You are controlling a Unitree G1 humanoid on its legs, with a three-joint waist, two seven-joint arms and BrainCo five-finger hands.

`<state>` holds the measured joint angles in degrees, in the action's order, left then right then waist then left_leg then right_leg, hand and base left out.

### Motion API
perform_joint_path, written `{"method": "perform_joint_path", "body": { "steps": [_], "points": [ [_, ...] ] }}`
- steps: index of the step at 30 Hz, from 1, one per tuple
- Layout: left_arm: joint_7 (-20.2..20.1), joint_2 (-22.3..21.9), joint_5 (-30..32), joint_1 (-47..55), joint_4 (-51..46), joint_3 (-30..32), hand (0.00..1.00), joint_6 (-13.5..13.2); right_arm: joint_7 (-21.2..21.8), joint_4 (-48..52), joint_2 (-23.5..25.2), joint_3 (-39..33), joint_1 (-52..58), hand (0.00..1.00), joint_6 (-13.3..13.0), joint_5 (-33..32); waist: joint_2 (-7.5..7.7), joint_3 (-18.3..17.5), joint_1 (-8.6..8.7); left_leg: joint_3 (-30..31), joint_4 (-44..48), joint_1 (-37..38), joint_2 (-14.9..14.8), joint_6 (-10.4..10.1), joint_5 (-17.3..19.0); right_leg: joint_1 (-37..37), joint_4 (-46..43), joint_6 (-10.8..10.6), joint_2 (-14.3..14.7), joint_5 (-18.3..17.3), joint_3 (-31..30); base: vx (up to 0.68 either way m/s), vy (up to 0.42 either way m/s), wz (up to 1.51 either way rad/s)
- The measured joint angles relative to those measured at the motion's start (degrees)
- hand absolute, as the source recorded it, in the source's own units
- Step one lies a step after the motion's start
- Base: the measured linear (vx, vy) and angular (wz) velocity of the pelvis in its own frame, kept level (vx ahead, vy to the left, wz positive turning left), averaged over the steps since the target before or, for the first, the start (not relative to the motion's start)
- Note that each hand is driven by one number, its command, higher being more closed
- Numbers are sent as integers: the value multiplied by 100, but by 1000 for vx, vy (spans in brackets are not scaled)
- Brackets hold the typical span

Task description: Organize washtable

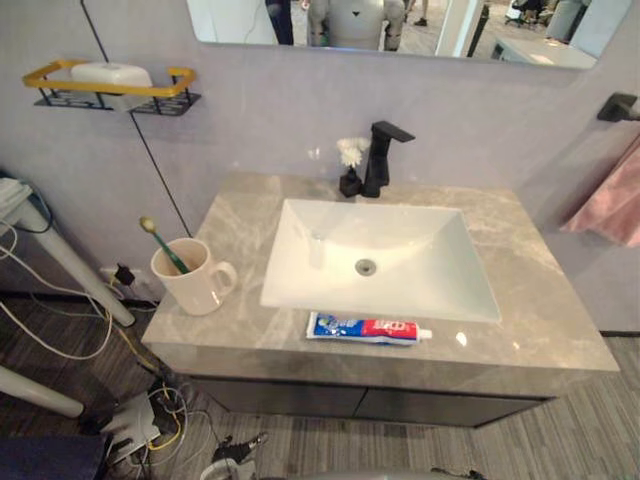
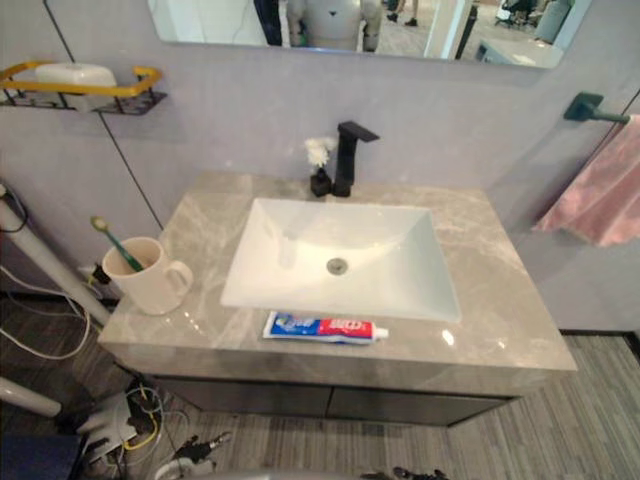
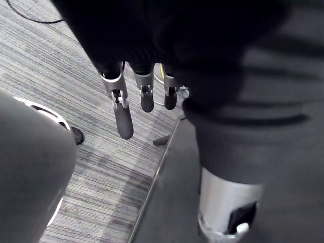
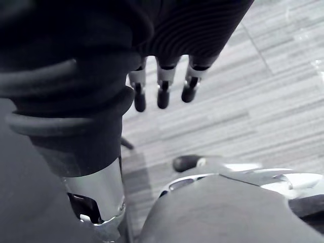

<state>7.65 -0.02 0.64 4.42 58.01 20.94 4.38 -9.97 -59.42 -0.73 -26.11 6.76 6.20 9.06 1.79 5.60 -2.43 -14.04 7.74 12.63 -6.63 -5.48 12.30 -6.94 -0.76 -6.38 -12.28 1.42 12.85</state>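
Left eye view: toothpaste tube (image 1: 368, 328) lies along front edge of washtable (image 1: 540, 300), cap rightward; mug (image 1: 195, 282) with toothbrush (image 1: 163, 243) near left edge; left hand (image 3: 124, 114) and right hand (image 4: 162, 93) hang loose-fingered.

Bathroom: a marble washtable (image 1: 535, 305) with white sink (image 1: 425, 285), black faucet (image 1: 379, 157), wall mirror (image 1: 440, 28) and pink towel (image 1: 612, 205).

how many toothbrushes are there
1. The green-handled toothbrush stands head-up in the cream mug on the left side of the countertop. The bottom of the mug is out of sight, so something shorter could be hidden in there.
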Motion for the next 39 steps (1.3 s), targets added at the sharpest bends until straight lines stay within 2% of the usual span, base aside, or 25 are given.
{"method": "perform_joint_path", "body": {
  "steps": [1,2,8,15,20,27,36,39],
  "points": [
    [2,2,0,0,0,0,0,0,0,-4,-8,2,-3,0,2,-1,-8,0,2,13,-18,-9,7,0,0,16,22,3,3,22,-14,-34,-13,-4],
    [8,211,0,448,319,-3,0,32,6,-110,-158,27,57,0,17,-2,-169,-165,2,319,-105,6,72,12,-4,-104,258,-29,15,146,39,0,0,0],
    [8,213,0,447,321,-7,0,31,6,-116,-158,24,59,0,16,-16,-146,-151,3,317,-108,1,72,12,-4,-80,259,-26,15,144,37,0,0,0],
    [9,228,3,448,332,-104,0,16,5,-130,-153,-22,148,0,-25,-745,-147,-186,8,271,-174,-94,71,11,-4,36,299,-52,27,162,-9,5,-4,-2],
    [8,330,6,423,386,-430,0,-6,-2,-230,-152,-150,130,0,-121,-1318,-143,-191,11,269,-217,-109,72,11,-4,49,372,-57,42,189,-15,18,-14,-2],
    [16,426,5,396,448,-555,0,-41,-132,-236,-191,-415,-15,0,-161,-1552,-94,-216,9,268,-249,-91,74,11,-3,38,391,-49,44,197,-12,-9,-18,0],
    [125,455,4,447,446,-484,0,-46,-285,-161,-334,-1062,-72,0,-243,-1681,-86,-206,9,243,-274,-64,73,10,-3,38,384,-47,45,198,-31,-26,-30,-1],
    [132,391,6,456,441,-267,0,-43,-433,195,-352,-1440,-63,0,-248,-1793,-82,-187,10,193,-293,-27,73,7,-1,39,374,-47,45,198,-66,-18,-25,-6]
  ]
}}
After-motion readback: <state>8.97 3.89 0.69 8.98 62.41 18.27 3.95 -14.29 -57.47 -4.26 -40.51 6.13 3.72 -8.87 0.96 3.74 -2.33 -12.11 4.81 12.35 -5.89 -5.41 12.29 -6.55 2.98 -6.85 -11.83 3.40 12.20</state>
